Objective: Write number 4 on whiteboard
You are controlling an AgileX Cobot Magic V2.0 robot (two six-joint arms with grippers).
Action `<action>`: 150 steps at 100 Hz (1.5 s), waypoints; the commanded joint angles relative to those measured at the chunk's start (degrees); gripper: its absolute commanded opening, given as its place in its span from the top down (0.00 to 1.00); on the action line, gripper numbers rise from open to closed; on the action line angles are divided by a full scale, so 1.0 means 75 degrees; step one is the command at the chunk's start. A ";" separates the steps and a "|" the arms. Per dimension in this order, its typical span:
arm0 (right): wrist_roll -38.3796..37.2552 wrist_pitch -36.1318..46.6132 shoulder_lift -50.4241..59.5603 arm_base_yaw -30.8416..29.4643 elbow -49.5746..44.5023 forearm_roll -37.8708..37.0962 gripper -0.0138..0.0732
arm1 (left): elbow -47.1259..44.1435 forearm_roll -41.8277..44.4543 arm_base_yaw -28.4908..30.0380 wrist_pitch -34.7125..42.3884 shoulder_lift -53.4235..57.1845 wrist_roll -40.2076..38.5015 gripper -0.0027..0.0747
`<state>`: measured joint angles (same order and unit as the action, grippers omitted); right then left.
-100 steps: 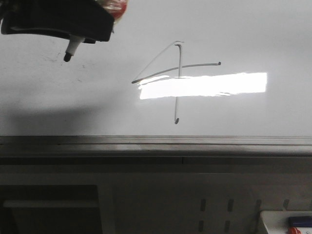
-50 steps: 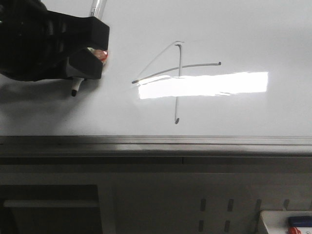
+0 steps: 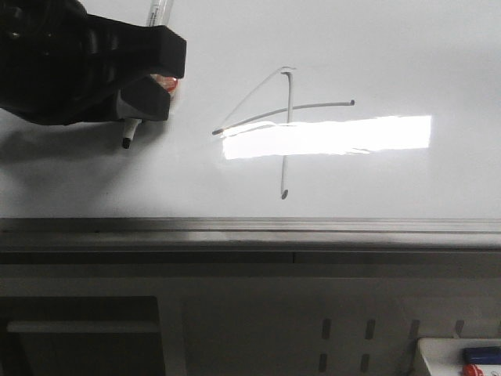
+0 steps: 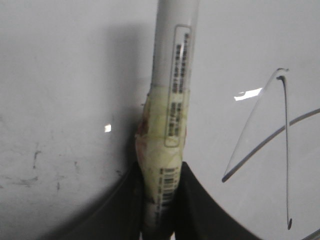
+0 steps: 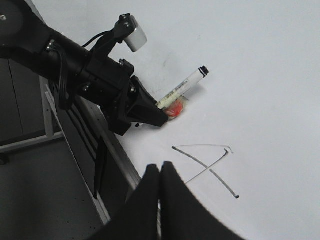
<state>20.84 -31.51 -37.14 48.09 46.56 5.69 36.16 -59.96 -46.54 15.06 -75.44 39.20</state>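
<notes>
White and smooth, the marker (image 3: 131, 135) sits pinched in our left claw (image 3: 145, 98), whose jaws are closed tight on the taped middle of the barrel, tip pointing down and, as far as we can tell, just off the whiteboard (image 3: 407, 47). We judge the marker light and stiff but slippery; the wrap of tape where the claw holds it looks like the best place to grip, since bare plastic could twist under writing pressure.

Right of the claw, well apart from the marker tip, lies the number 4 (image 3: 283, 125): a slanted stroke, a crossbar and a long upright line, all joined, so the writing looks finished to us. A bright glare crosses its lower half.

Our right claw (image 5: 160, 172) hangs near the 4 on its far side from the marker, jaws pressed together with nothing between them.

Glossy and hard, the board will let the tip skate easily and smear wet ink. A grey metal strip (image 3: 250, 227) runs along its near edge.
</notes>
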 commanded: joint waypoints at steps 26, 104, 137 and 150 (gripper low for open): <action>-0.0031 0.0639 -0.0006 -0.0023 0.0181 0.0130 0.91 | 0.0164 -0.0083 0.0036 0.0575 -0.0037 -0.0065 0.62; -0.0031 0.0849 0.0494 -0.0023 0.0167 -0.0374 0.91 | 0.0112 0.0029 0.0036 -0.0430 0.2957 0.0834 0.50; -0.1993 0.0756 0.1818 -0.0023 -0.0763 -0.1955 0.89 | -0.1128 0.0041 0.0036 -0.1669 0.6348 0.1684 0.99; -0.3116 0.0756 0.2540 -0.0023 -0.1488 -0.3199 0.89 | -0.1791 0.0041 0.0036 -0.1668 0.7343 0.1684 0.99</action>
<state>2.55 -30.19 -20.48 48.09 36.76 -11.78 23.55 -60.00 -46.24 1.24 -23.70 51.65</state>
